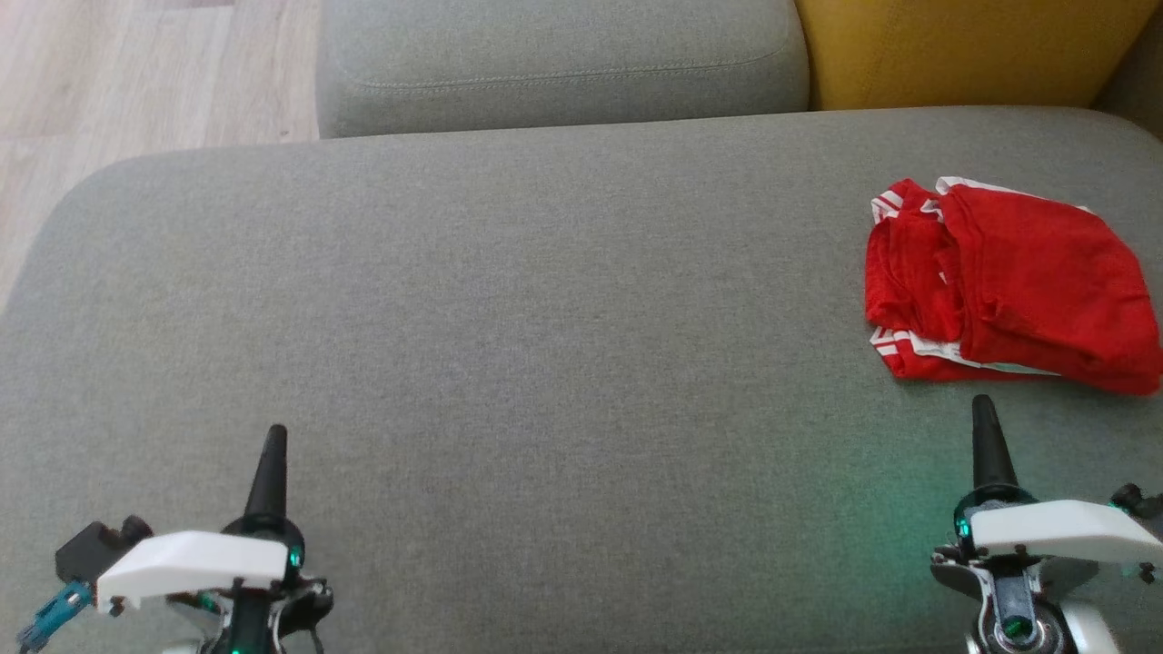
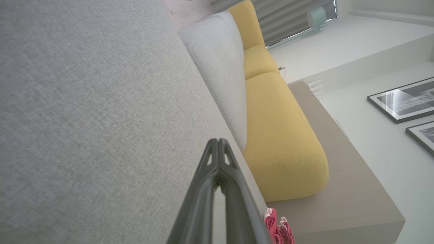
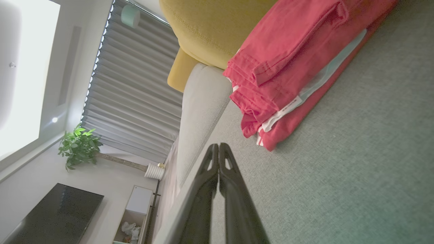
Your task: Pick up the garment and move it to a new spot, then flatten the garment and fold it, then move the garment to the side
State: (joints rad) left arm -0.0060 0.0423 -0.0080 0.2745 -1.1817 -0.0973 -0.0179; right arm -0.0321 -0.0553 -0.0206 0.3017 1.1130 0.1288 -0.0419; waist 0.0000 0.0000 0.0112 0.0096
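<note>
Head view, both jaws closed, empty, garment (image 1: 1008,286) apart.

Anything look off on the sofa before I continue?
Nothing serious. The red garment lies folded near the right end of the gray seat cushion, layers slightly uneven. The left gripper and right gripper are shut, clear of it.

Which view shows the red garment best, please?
The head view: nearly the whole folded red garment lies on the grey seat. The right wrist view crops it close up; the left wrist view catches a corner.
</note>
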